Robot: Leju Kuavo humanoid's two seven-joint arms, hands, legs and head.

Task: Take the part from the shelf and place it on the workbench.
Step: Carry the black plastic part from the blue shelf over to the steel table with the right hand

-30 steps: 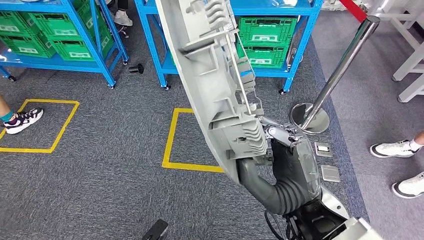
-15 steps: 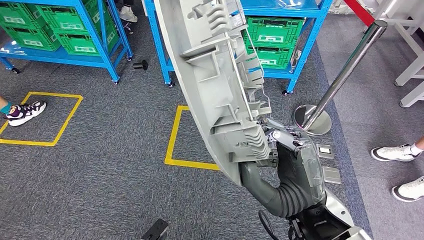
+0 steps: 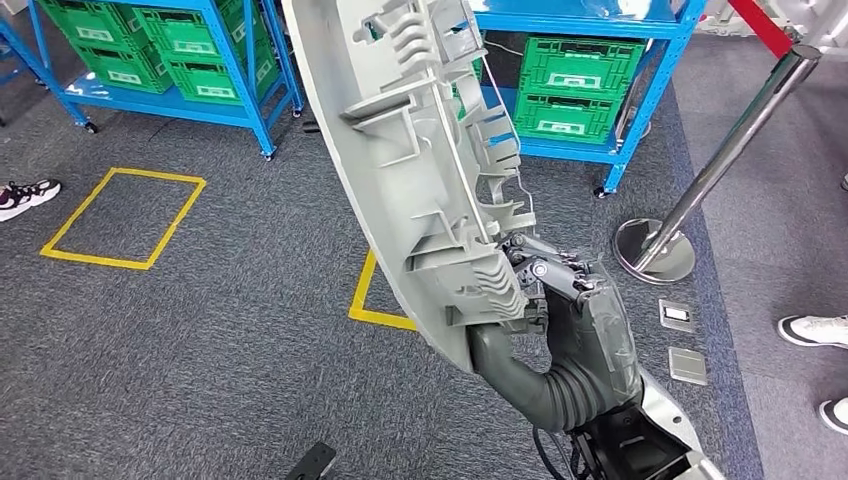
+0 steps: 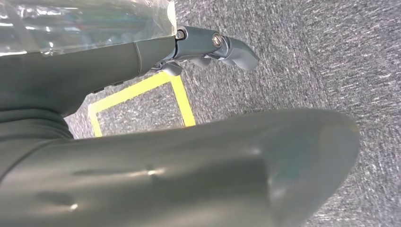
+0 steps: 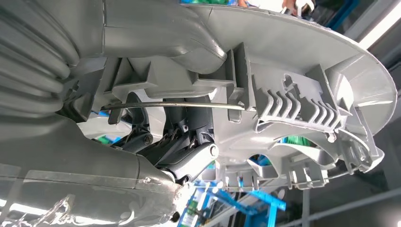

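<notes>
Right hand (image 3: 570,300) gripping lower end of long grey part (image 3: 420,170), fingers (image 5: 189,163) hooked into its ribbed back, part held upright over carpeted floor (image 3: 200,330), off blue shelf (image 3: 560,20). Left hand (image 4: 208,42) hanging over floor, holding nothing, fingers look slightly curled. Risk: top-heavy part levering in one-end grip and slipping, or clipping shelf or stanchion (image 3: 720,160) when turning; no desk visible.

The right robot hand (image 3: 560,300) has a grey ribbed wrist cover, thick grey thumb and darker metal-pinned fingers.
</notes>
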